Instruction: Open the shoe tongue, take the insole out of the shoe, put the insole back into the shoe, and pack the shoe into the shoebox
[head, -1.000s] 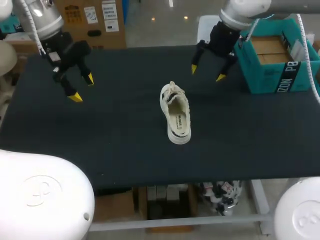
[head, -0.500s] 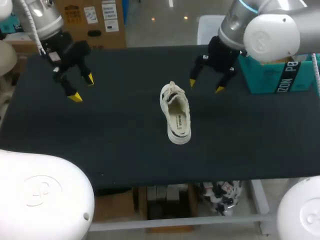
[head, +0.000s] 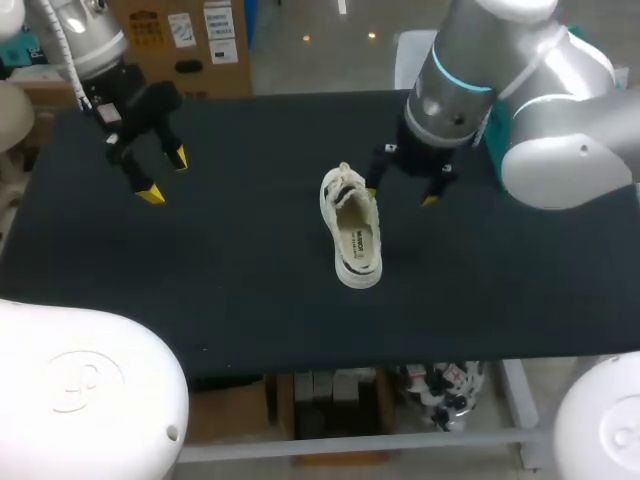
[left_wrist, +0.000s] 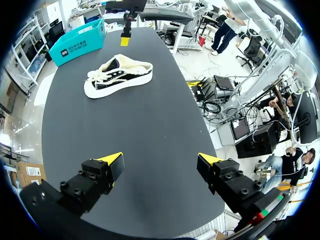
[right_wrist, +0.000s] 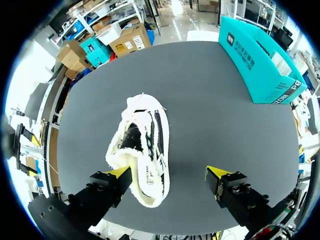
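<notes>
A white shoe (head: 351, 227) with dark side trim lies in the middle of the black table, its laced tongue end toward the far edge, the insole showing inside. My right gripper (head: 399, 192) hangs open just right of the shoe's tongue end; in its wrist view the shoe (right_wrist: 141, 148) lies ahead of the gripper (right_wrist: 167, 174), beside one finger. My left gripper (head: 164, 175) is open over the table's far left, well away from the shoe (left_wrist: 118, 75), nothing between its fingers (left_wrist: 111, 161). The teal shoebox (right_wrist: 257, 56) stands at the far right, mostly hidden by my right arm in the head view.
The black table (head: 200, 280) stretches bare around the shoe on the left and front. My right arm's bulky links (head: 545, 110) cover the table's far right corner.
My right arm has swung in from beside the shoebox toward the shoe and lowered, its gripper staying open. The left arm and the shoe have not moved.
</notes>
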